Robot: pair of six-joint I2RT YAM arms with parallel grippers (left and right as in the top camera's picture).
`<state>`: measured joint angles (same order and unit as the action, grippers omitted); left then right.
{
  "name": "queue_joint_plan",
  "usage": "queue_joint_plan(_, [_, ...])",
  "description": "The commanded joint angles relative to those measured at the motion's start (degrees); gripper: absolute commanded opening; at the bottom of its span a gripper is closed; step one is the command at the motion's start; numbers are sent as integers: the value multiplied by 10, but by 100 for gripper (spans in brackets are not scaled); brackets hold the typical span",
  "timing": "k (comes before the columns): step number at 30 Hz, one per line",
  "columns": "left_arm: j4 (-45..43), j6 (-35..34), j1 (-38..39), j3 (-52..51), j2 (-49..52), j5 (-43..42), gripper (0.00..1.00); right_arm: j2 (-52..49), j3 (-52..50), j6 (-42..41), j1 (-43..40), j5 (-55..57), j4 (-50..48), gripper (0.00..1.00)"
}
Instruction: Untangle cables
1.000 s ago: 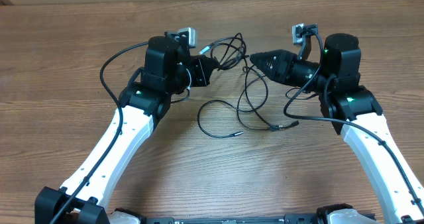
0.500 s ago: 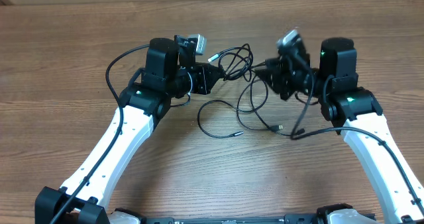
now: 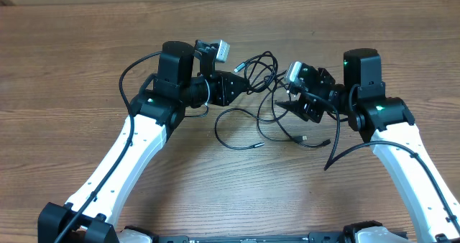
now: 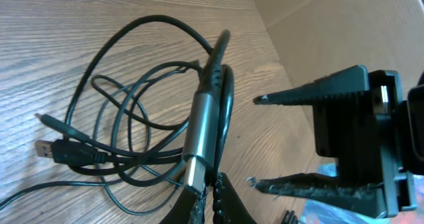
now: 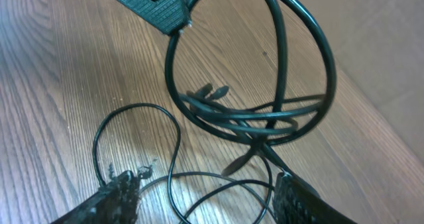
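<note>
From overhead, little more than a knot of cables (image 3: 253,69) strung between the left pincer (image 3: 243,83) and the right pincer (image 3: 284,95), with slack loops trailing over the table (image 3: 72,42) on the arms' side of both. From the left wrist, far more: left pincer's tips pressed together and clamped on the cables at the near end of the silvery-grey plug (image 4: 199,131). Long axis of that plug running straight out from the tips, leaning slightly toward the right pincer, metal sleeve nearest the grip, black collar farthest. On the side away from the right pincer, a flat USB plug (image 4: 46,148) hanging in the air, metal end pointing away from the bundle. Across the gap, right pincer spread wide. From the right wrist, the same spread, fingers (image 5: 119,194) at the two lower corners. Ahead of them, a round loop hanging from the left pincer's tip and standing on edge, with two small plug ends (image 5: 209,90) poking through. Thinner strands on the table between the spread fingers; touching them or not, impossible to tell.
</note>
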<state>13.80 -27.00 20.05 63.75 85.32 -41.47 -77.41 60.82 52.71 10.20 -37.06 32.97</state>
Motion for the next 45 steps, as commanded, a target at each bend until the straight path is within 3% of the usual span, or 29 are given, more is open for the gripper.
queue_joint_plan(1, [-1, 1, 2, 8, 0, -30, 5, 8, 11, 37, 17, -3, -1, 64])
queue_joint_plan(15, [28, 65, 2, 8, 1, -49, 4, 8, 11, 76, 67, 72, -19, 54])
queue_joint_plan(16, [33, 70, 2, 8, 1, -45, 4, 8, 11, 73, 67, 76, -23, 53])
queue_joint_plan(17, [38, 69, 2, 8, 1, -34, 4, 8, 11, 68, 67, 85, -28, 45])
queue_joint_plan(19, [46, 69, 2, 8, 1, -16, 4, 8, 11, 15, 66, 106, -45, 33])
queue_joint_plan(20, [49, 69, 2, 8, 1, -14, 4, 8, 11, -81, 63, 118, -70, 29])
queue_joint_plan(24, [48, 69, 2, 8, 1, -16, 4, 8, 11, -312, 54, 120, -107, 31])
queue_joint_plan(27, [42, 69, 2, 8, 1, -20, 4, 6, 11, -452, 56, 120, -113, 40])
queue_joint_plan(29, [28, 68, 3, 8, 1, -39, 4, -3, 11, -495, 65, 120, -110, 47])
queue_joint_plan(34, [16, 68, 7, 8, 1, -47, 4, -44, 11, -511, 78, 120, -107, 49])
queue_joint_plan(41, [16, 68, 8, 8, 1, -47, 4, -86, 11, -560, 71, 120, -109, 49])
queue_joint_plan(45, [16, 68, 8, 8, 1, -47, 4, -86, 11, -569, 71, 120, -120, 40])
